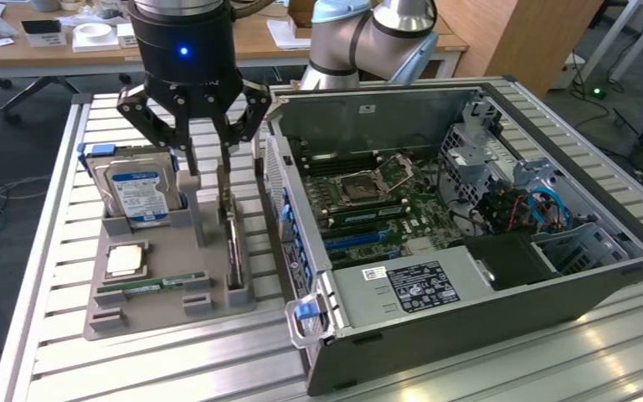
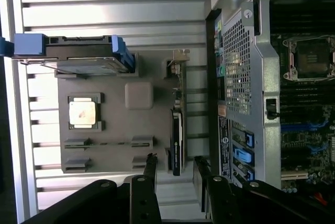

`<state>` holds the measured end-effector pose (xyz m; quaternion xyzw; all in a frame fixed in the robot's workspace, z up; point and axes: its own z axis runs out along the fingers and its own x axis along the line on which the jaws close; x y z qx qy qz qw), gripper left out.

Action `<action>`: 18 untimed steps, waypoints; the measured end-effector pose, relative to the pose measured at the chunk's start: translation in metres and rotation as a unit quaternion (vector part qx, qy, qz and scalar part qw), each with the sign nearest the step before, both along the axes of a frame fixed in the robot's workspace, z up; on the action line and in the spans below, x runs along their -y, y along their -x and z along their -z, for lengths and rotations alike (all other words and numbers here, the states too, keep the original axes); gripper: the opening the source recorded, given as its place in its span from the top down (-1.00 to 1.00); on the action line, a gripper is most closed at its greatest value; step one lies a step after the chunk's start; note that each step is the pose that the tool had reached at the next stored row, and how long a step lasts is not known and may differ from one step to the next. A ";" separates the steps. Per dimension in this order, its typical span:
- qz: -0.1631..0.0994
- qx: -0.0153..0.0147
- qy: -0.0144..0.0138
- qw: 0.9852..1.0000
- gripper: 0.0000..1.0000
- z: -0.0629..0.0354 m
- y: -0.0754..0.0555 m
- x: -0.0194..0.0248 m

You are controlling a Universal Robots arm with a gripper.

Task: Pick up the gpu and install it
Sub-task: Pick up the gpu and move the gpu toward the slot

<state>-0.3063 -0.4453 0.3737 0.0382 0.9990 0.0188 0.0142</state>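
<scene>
Hard drive (image 1: 137, 194) stands at the exterior view's left in the grey holder (image 1: 154, 314). The gpu (image 1: 234, 243) sits on edge along the holder's side nearest the open computer case (image 1: 501, 310). End effector (image 1: 212, 159) hangs above it, spread wide, empty. The card is probably light, stiff and fragile: pinch its flat faces.

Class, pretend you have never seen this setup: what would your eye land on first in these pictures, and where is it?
First, the open computer case on the exterior view's right, its motherboard laid bare. Next, the black gripper, fingers open, poised over the gpu, which stands on edge in the grey holder on the exterior view's left; that holder also carries a blue-labelled hard drive.
</scene>
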 end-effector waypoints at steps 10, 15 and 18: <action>0.000 0.000 0.000 1.000 0.17 0.0100 0.000 0.0000; 0.000 0.000 0.000 1.000 0.17 0.0112 0.000 0.0000; 0.000 0.000 0.000 1.000 0.17 0.0114 0.000 0.0000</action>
